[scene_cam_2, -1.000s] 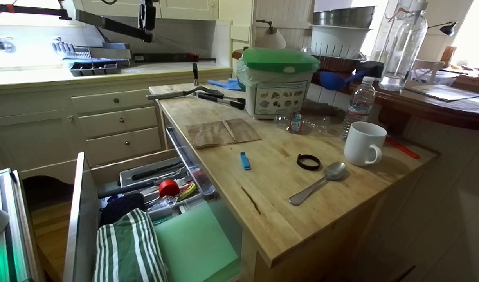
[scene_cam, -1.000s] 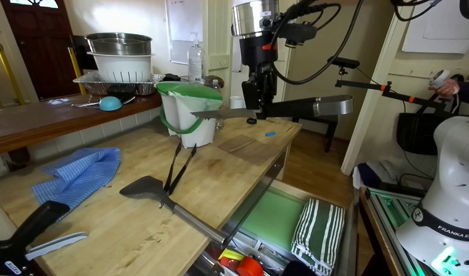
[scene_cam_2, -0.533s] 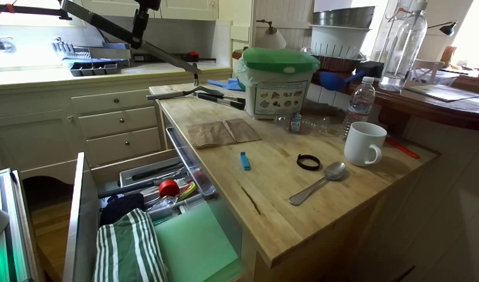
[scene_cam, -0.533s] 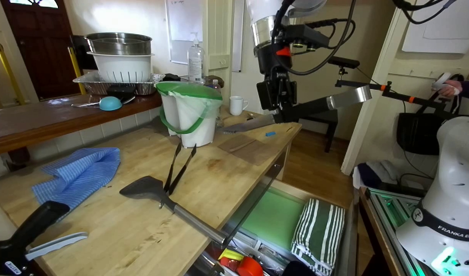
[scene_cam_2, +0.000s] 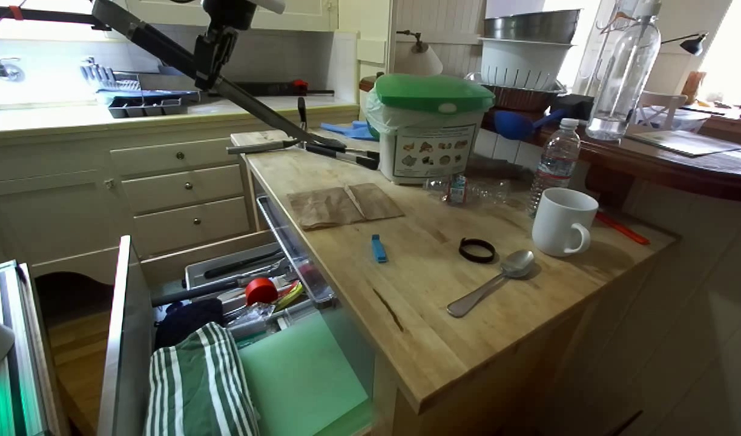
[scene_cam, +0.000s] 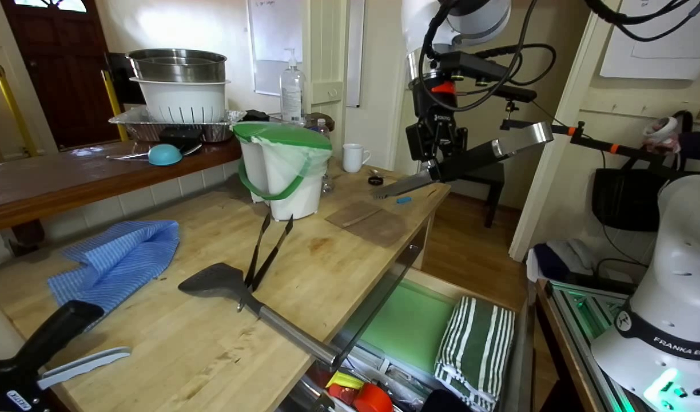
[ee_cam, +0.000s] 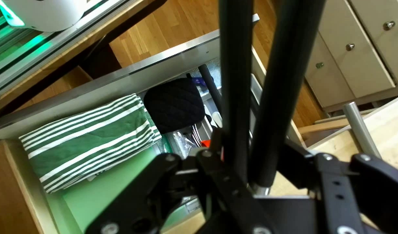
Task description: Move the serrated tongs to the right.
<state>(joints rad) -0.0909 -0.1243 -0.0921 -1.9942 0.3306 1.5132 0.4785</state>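
My gripper (scene_cam: 437,163) is shut on the serrated tongs (scene_cam: 467,160), across their black grips, and holds them in the air by the drawer side of the wooden table. Their looped silver end points up and their toothed metal tips slant down toward the table. In an exterior view the tongs (scene_cam_2: 255,108) also slant down from the gripper (scene_cam_2: 207,75). In the wrist view the two black grips of the tongs (ee_cam: 234,81) stand between my fingers (ee_cam: 256,152); their tips are hidden. Another dark-tipped pair of tongs (scene_cam: 268,260) lies under the black spatula (scene_cam: 213,281).
A white bucket with green lid (scene_cam: 287,177) stands at the back. Brown paper (scene_cam_2: 346,206), a blue clip (scene_cam_2: 379,249), a black ring (scene_cam_2: 477,251), a spoon (scene_cam_2: 491,284) and a white mug (scene_cam_2: 564,224) are on the table. The open drawer (scene_cam: 407,326) juts out.
My gripper has moved right in an exterior view, carrying the tongs away from the bucket. The tongs have turned from nearly level to tips-down. Nothing on the table has moved.
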